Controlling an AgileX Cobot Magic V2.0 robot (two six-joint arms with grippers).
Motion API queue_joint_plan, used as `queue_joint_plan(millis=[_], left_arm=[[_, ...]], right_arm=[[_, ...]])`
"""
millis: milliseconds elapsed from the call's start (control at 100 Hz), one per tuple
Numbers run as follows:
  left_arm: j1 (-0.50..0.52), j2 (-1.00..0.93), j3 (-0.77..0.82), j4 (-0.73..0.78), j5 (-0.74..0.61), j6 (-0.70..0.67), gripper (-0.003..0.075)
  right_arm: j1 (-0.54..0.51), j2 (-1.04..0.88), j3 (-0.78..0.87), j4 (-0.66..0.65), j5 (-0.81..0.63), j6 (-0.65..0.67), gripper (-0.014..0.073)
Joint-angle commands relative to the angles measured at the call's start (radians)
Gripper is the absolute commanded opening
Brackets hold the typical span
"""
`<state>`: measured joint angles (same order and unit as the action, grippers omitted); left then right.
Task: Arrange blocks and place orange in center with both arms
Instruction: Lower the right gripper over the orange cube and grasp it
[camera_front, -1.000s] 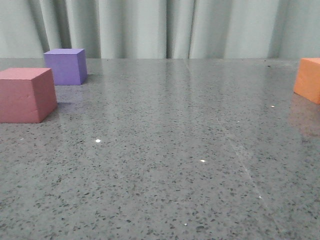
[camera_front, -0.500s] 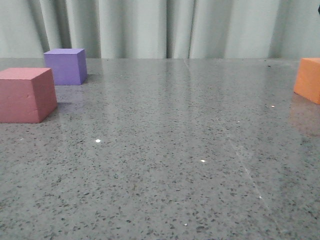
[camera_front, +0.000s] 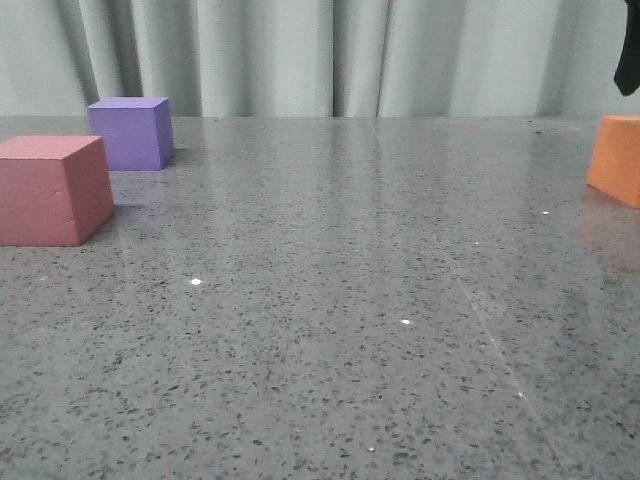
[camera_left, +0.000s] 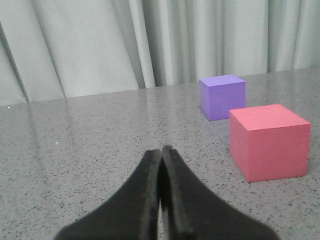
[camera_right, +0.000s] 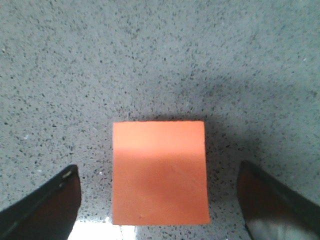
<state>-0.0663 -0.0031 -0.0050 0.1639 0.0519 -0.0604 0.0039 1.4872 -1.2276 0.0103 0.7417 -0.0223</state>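
Right gripper (camera_right: 159, 200) spread wide, directly above orange cube (camera_right: 160, 172), fingers (camera_right: 47, 205) flanking both sides, no contact. Left gripper (camera_left: 161, 155) pressed shut, empty; pink cube (camera_left: 268, 142) just ahead, purple cube (camera_left: 222, 96) beyond. Risk: off-centre descent lands finger on cube top, or skewed pinch rotates cube.

A staged robot test space, not a home or kitchen — a grey speckled stone-like surface (camera_front: 330, 300) carries only plain foam cubes, and pale pleated curtains (camera_front: 300, 55) close off the whole far side.
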Motion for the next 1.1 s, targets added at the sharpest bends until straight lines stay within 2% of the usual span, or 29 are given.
queue_joint_plan(millis=[0,410,510,610,670,760,880,1090], left_arm=[[-0.003,-0.034,0.055,-0.002,-0.076,-0.008,-0.0019],[-0.003,-0.034,0.055,-0.002,-0.076,-0.008,-0.0019],[-0.003,-0.034,0.055,-0.002,-0.076,-0.008,-0.0019],[-0.003,-0.034,0.055,-0.002,-0.076,-0.008,-0.0019],[-0.003,-0.034,0.055,-0.002,-0.076,-0.008,-0.0019],[-0.003,-0.034,0.055,-0.002,-0.076,-0.008,-0.0019],[-0.003,-0.034,0.055,-0.002,-0.076,-0.008,-0.0019],[-0.003,-0.034,0.055,-0.002,-0.076,-0.008,-0.0019]], right_arm=[[-0.007,-0.006,-0.035,0.0,-0.053,-0.01,0.0624],[-0.007,0.087,-0.035,0.0,-0.054,-0.01,0.0612],[-0.007,0.09,-0.035,0.001,-0.053,-0.01,0.0535],[-0.007,0.09,-0.035,0.007,-0.048,-0.01,0.0415],[-0.007,0.09,-0.035,0.011,-0.041,-0.01,0.0379],[-0.007,0.088,-0.035,0.032,-0.025,-0.009,0.0377],[-0.003,0.063,-0.037,0.121,-0.018,-0.009,0.0377],[0.102,0.029,-0.041,0.153,-0.022,0.022,0.0377]])
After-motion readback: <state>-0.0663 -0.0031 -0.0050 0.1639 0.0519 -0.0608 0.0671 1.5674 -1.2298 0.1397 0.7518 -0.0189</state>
